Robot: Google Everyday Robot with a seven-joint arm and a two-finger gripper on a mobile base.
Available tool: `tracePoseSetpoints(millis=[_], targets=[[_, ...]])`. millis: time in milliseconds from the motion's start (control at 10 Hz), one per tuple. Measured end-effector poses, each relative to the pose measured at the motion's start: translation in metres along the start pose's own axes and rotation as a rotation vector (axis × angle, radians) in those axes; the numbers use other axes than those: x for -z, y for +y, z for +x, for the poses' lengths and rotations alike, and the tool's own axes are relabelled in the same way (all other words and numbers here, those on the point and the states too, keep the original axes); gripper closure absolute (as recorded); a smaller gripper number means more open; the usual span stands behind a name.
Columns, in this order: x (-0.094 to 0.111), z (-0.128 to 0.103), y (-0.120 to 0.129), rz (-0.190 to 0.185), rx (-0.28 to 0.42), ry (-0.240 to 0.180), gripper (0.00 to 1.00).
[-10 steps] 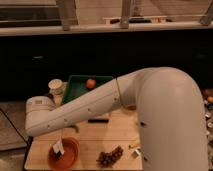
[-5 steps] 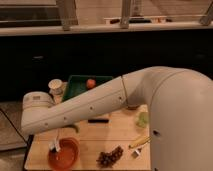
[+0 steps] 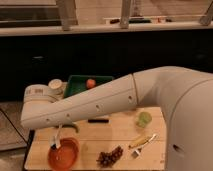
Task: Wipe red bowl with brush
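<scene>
The red bowl [image 3: 64,154] sits at the front left of the wooden table. The brush [image 3: 56,143], with a whitish head and a thin pale handle, stands upright over the bowl's left rim, head down at the bowl. Its handle runs up under my forearm, where my gripper [image 3: 61,128] holds it. My big white arm crosses the view and hides most of the gripper.
A green bin [image 3: 75,86] with a small orange ball [image 3: 90,83] stands at the back, with a white cup [image 3: 55,85] to its left. On the table [image 3: 120,134] lie a grape bunch [image 3: 110,156], a pale fork-like utensil [image 3: 142,142], a green round thing [image 3: 144,119] and a black bar [image 3: 98,120].
My arm has shifted a little across the view. The brush stays at the bowl's left rim, moving only slightly. The bowl has not moved.
</scene>
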Motion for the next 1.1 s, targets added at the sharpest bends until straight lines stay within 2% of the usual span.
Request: tracePoseSetpoints(millis=[300, 500, 800, 1100], targets=[[0.009, 0.016, 0.013, 0.017, -0.060, 0.002, 1.00], [0.010, 0.024, 0.019, 0.017, -0.092, -0.012, 1.00], [0.010, 0.029, 0.024, 0.016, -0.114, -0.042, 1.00], [0.010, 0.029, 0.023, 0.016, -0.116, -0.046, 1.00]])
